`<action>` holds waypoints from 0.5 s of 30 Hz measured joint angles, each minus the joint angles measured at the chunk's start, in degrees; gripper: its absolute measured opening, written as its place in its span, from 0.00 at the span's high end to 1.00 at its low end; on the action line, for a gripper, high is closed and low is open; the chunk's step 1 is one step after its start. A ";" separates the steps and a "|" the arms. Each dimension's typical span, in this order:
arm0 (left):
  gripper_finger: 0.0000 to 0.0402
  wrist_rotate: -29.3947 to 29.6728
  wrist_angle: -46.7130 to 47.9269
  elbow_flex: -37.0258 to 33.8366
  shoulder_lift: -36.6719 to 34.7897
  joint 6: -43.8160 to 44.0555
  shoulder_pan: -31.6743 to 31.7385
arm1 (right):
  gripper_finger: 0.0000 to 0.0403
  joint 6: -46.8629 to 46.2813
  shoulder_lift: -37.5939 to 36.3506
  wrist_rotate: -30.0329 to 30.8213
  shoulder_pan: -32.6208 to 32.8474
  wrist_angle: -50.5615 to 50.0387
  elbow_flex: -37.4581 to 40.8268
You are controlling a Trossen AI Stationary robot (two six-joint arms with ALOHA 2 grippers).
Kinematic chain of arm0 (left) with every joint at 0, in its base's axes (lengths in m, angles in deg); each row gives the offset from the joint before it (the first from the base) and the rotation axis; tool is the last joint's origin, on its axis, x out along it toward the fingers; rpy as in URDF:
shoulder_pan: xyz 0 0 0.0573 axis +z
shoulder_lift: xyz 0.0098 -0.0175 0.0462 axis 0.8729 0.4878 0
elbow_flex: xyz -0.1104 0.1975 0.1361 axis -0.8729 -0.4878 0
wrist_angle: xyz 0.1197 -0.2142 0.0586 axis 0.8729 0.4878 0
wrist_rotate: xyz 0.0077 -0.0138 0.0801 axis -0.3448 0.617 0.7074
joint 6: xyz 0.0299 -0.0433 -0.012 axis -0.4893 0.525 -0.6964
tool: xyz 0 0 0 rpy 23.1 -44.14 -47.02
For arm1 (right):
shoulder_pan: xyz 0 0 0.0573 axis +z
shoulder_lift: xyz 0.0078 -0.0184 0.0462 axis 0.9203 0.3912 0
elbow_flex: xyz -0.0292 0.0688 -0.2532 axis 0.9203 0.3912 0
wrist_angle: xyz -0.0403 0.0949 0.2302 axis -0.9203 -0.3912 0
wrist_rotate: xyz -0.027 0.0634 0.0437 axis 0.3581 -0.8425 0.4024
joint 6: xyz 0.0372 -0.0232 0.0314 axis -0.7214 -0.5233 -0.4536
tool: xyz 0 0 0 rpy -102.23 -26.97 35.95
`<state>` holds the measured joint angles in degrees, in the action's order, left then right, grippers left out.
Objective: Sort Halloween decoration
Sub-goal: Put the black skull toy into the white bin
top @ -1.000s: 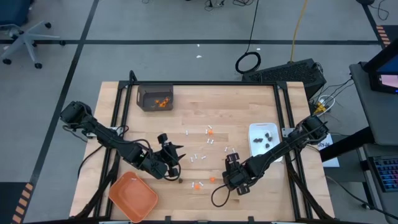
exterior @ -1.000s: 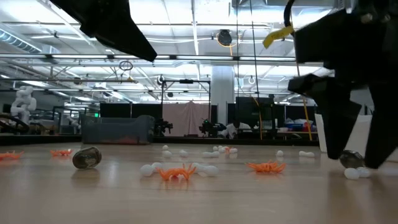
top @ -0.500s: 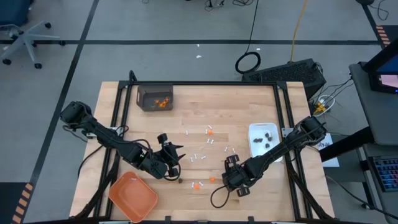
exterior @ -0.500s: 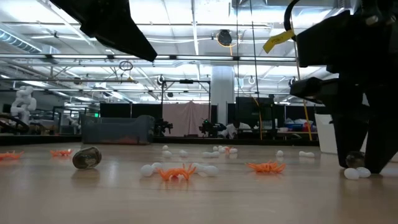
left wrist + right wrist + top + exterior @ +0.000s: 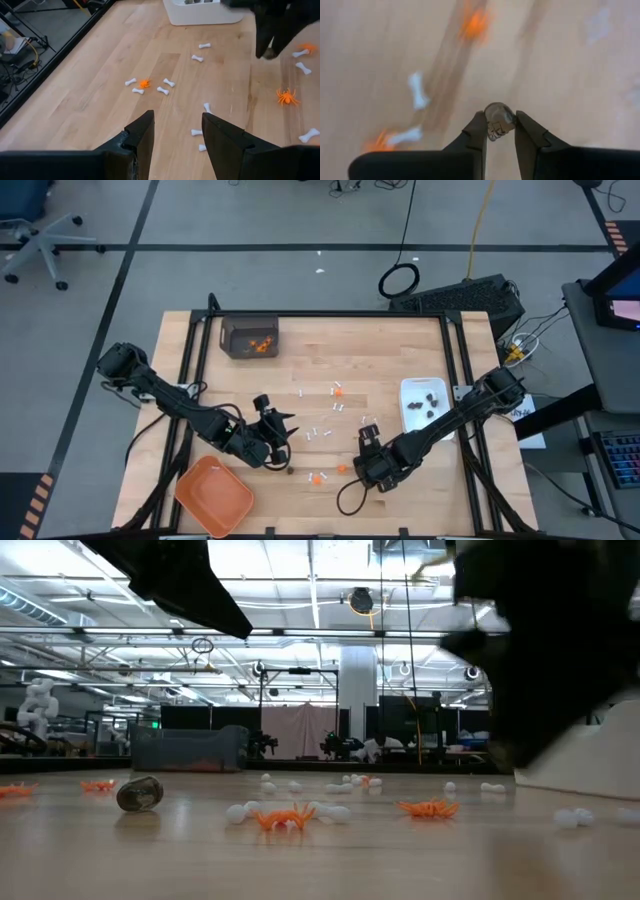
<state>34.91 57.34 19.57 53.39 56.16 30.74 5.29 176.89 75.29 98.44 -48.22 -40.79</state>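
See-through greyish rounded bit (image 5: 498, 120) pinched between right gripper (image 5: 499, 131) fingertips, lifted off wooden table (image 5: 370, 355), left gripper (image 5: 177, 131) part open, empty.

Pale matt wooden table (image 5: 390, 360); glossy orange plastic tray (image 5: 215, 495).

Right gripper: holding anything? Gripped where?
Yes. The right gripper pinches a small see-through rounded piece by its two sides, between the fingertips. The left gripper is open and holds nothing.
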 joint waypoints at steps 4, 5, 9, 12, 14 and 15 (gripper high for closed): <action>0.59 0.00 -0.28 0.00 0.00 0.02 0.17 | 0.90 2.77 -3.34 4.98 0.94 1.68 -0.90; 0.59 0.00 -0.48 0.00 0.00 0.01 0.24 | 0.90 3.39 -4.36 5.65 1.10 1.95 -0.87; 0.59 0.00 -0.59 0.00 0.00 0.07 0.33 | 0.90 6.11 -9.44 8.95 2.06 3.67 -0.90; 0.59 0.00 -0.83 0.00 0.00 0.12 0.33 | 0.90 8.58 -13.38 10.69 2.74 6.44 0.22; 0.59 0.00 -1.11 0.00 0.00 0.19 0.33 | 0.90 11.02 -16.00 10.74 2.83 9.22 1.69; 0.59 0.00 -1.09 0.00 0.00 0.28 0.33 | 0.90 12.22 -17.19 10.75 2.78 11.38 2.52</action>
<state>34.91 56.25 19.57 53.39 56.43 31.07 17.50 159.71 86.04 101.23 -36.84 -38.27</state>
